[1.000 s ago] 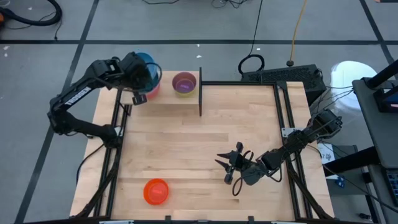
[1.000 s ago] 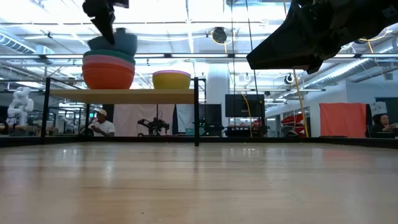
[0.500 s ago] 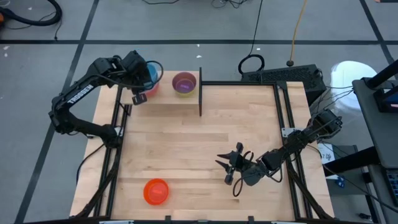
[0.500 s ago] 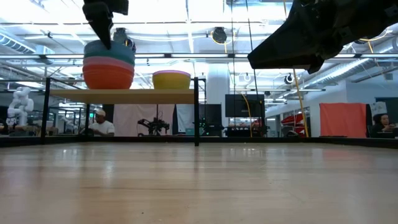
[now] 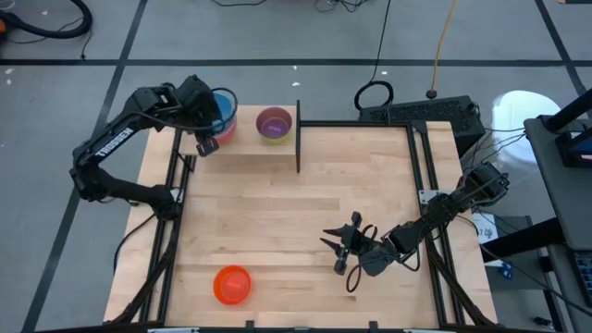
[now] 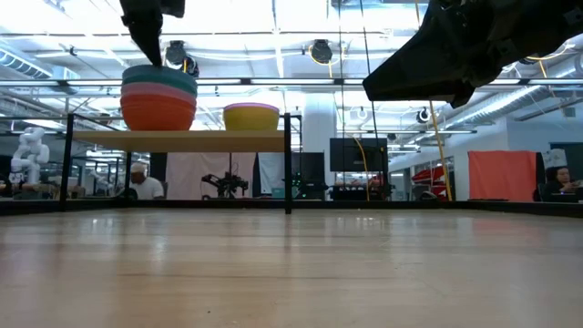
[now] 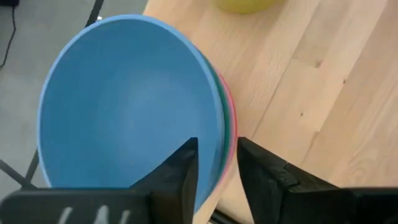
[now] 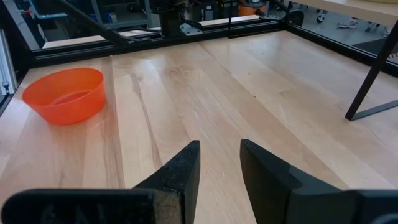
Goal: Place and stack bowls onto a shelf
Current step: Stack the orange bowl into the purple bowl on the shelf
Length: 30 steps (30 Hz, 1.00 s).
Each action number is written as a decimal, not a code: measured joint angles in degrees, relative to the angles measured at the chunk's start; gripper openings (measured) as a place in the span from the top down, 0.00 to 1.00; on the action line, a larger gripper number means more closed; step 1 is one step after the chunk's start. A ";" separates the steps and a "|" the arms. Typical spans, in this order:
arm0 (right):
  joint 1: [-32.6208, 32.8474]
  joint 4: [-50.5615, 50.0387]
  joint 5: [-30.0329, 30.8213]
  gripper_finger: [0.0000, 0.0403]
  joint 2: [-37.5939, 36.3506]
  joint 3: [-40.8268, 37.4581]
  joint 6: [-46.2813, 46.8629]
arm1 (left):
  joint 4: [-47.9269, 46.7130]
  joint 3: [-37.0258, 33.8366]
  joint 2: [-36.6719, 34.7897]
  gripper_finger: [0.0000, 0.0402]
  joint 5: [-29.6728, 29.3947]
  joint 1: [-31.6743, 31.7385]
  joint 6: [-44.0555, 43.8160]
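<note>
At the table's eleven o'clock corner, the left pincer (image 7: 214, 168) is straddling, fingers apart, the rim of the blue round plastic bowl (image 5: 222, 109) topping the stack on the small wooden shelf (image 6: 182, 139). One orange plastic bowl (image 5: 232, 284) is waiting at seven o'clock; the right pincer (image 8: 217, 165), fingers apart, is idling near five.

left gripper (image 5: 209, 129): raised at far-left corner, jaws parted | right gripper (image 5: 339, 248): low, near-right, jaws parted
</note>
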 joint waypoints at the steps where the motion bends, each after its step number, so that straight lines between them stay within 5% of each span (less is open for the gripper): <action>1: 0.00 -0.02 -0.02 0.73 0.00 0.00 0.00 | -0.10 0.28 -0.45 0.70 0.01 0.00 -0.79; 12: -0.02 -0.02 0.05 0.73 0.00 0.00 -0.06 | 0.37 2.19 -11.21 0.64 0.01 -5.78 -8.69; 21: -0.38 3.33 0.04 0.73 0.00 0.02 -0.48 | 1.19 -2.28 -20.04 0.71 0.05 -23.32 -19.52; 30: -2.94 10.93 -4.99 0.73 0.00 0.37 -2.20 | 11.45 -15.73 -22.36 0.71 -0.02 -40.84 -24.82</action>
